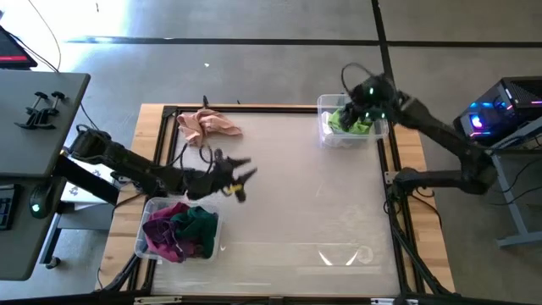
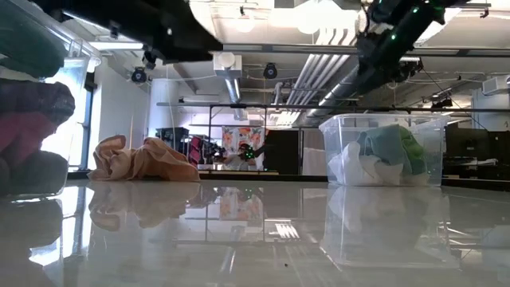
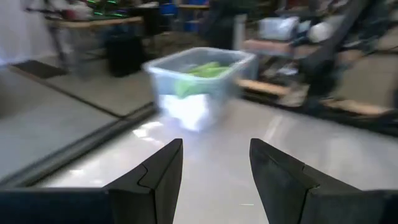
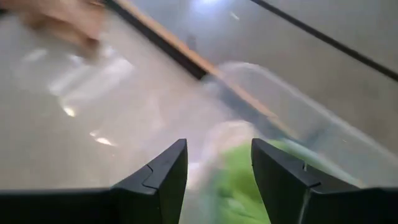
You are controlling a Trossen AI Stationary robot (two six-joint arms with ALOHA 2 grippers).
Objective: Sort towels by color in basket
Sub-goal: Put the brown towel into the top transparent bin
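Note:
A peach-pink towel (image 1: 208,125) lies crumpled at the table's far left, also seen in the low view (image 2: 143,163). A clear bin at the near left (image 1: 179,230) holds magenta and dark green towels. A clear bin at the far right (image 1: 351,120) holds lime green, white and pale teal towels (image 2: 389,155). My left gripper (image 1: 241,180) hovers open over the table between the pink towel and the near-left bin, empty (image 3: 214,165). My right gripper (image 1: 364,106) is open and empty above the far-right bin (image 4: 217,168).
A black frame borders the glossy table top (image 1: 305,212), whose middle and near right are bare. A desk with a clamp (image 1: 38,110) stands off the table's left, and a lit computer case (image 1: 500,114) off its right.

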